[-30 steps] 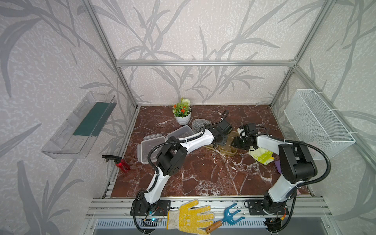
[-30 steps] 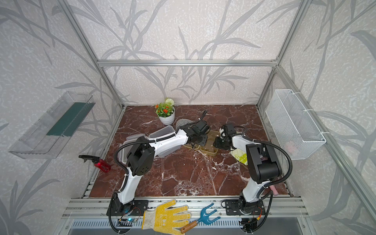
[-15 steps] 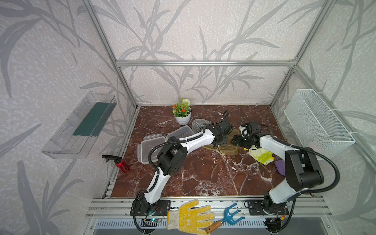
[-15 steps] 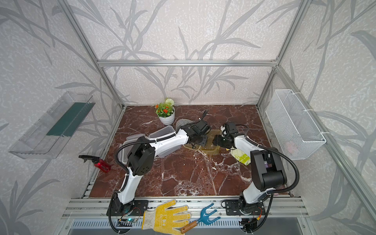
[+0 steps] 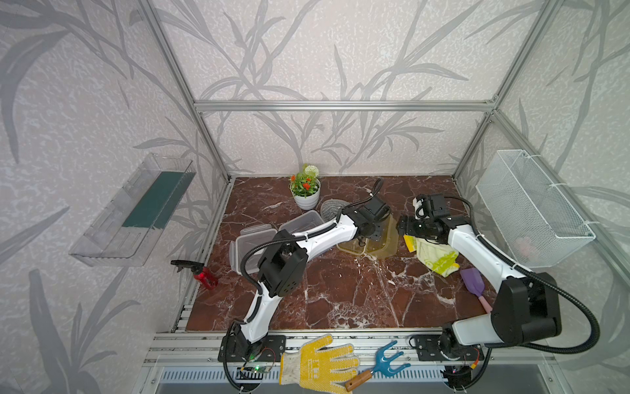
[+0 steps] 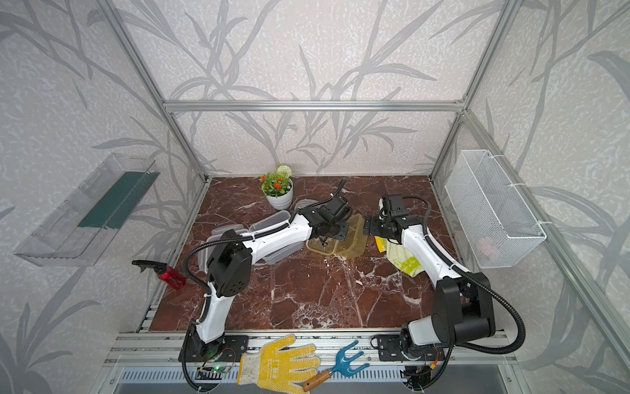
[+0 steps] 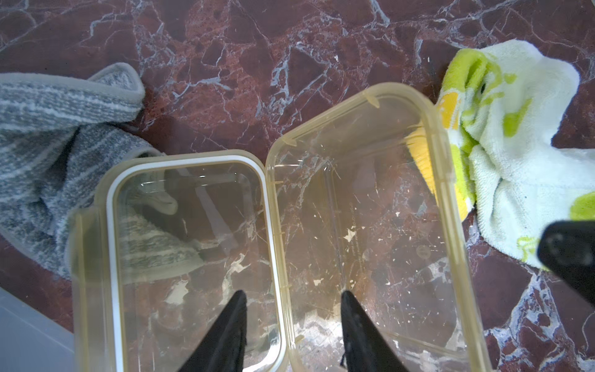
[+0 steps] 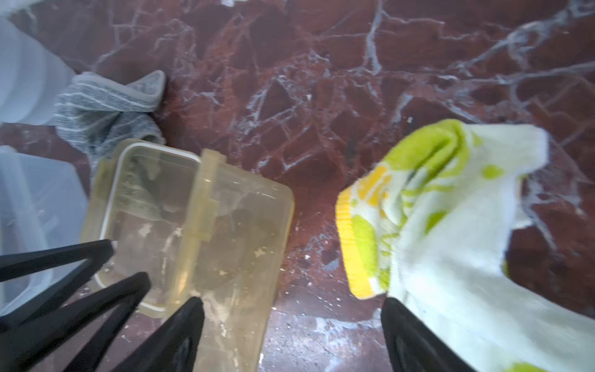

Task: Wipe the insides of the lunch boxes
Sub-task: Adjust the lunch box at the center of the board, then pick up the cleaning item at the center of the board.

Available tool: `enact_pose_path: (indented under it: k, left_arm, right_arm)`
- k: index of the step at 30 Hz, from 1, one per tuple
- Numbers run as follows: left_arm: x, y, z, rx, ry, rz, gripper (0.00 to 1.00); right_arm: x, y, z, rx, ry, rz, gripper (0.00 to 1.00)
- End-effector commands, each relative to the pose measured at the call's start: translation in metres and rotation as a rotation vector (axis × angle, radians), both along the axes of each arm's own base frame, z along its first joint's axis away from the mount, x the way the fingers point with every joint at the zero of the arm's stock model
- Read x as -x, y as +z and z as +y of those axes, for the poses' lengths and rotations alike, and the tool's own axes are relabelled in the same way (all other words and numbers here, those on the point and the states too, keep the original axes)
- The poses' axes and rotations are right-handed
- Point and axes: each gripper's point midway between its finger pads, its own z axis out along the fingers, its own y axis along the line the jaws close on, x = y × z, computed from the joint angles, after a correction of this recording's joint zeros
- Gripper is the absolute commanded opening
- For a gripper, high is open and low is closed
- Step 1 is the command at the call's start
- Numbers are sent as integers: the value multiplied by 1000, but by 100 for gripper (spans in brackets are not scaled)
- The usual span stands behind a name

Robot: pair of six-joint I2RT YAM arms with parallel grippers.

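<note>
The amber lunch box point(image 7: 360, 225) is lying open mid-floor toward the back edge, its lid point(image 7: 190, 244) hinged flat alongside. The left gripper point(image 7: 293, 299) is hovering over the hinge line, jaws parted, gripping nothing. The right gripper point(image 8: 289, 309) is standing wide open between box and green-and-white cloth point(image 8: 450, 225), possibly brushing it. The clear grey lunch box point(image 5: 303, 221) is sitting nearer the left edge.

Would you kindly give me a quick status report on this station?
Left gripper open above open amber plastic lunch box, holding nothing. Right gripper open, empty. Green-and-white cloth lies beside box, not inside.
</note>
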Motion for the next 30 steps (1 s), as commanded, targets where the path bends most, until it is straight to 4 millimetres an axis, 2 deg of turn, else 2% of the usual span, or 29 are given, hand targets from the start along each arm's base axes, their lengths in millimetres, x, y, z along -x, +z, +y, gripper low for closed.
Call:
enact_pose_path:
  k: [1, 4, 8, 12, 14, 18, 19, 21, 24, 27, 30]
  left_arm:
    - [4, 12, 0, 18, -7, -13, 47]
    - [5, 17, 3, 14, -4, -24, 47]
    - [6, 23, 8, 18, -1, -38, 51]
    - [11, 31, -3, 77, -41, -31, 56]
    - [13, 34, -12, 102, -69, -26, 56]
    - [20, 30, -30, 106, -138, 11, 56]
    - [22, 27, -34, 98, -151, 20, 56]
    - [23, 20, -38, 79, -156, 37, 56]
    - [24, 10, -43, 76, -160, 60, 56]
    - [26, 3, -47, 75, -164, 77, 56]
    - [28, -1, -50, 69, -168, 83, 56]
  right_arm:
    - [9, -9, -44, 195, -85, 91, 84]
    - [13, -22, -59, 289, -98, 157, 83]
    - [15, -41, -69, 342, -121, 215, 85]
    - [17, -59, -76, 388, -123, 270, 85]
    - [17, -67, -78, 386, -123, 291, 81]
    - [15, -79, -79, 347, -125, 307, 63]
    - [16, -91, -80, 333, -125, 335, 57]
    - [16, -96, -82, 311, -126, 350, 40]
    - [17, -93, -79, 293, -116, 318, 14]
    - [13, -65, -73, 251, -106, 219, 4]
    - [10, -36, -71, 226, -116, 131, 0]
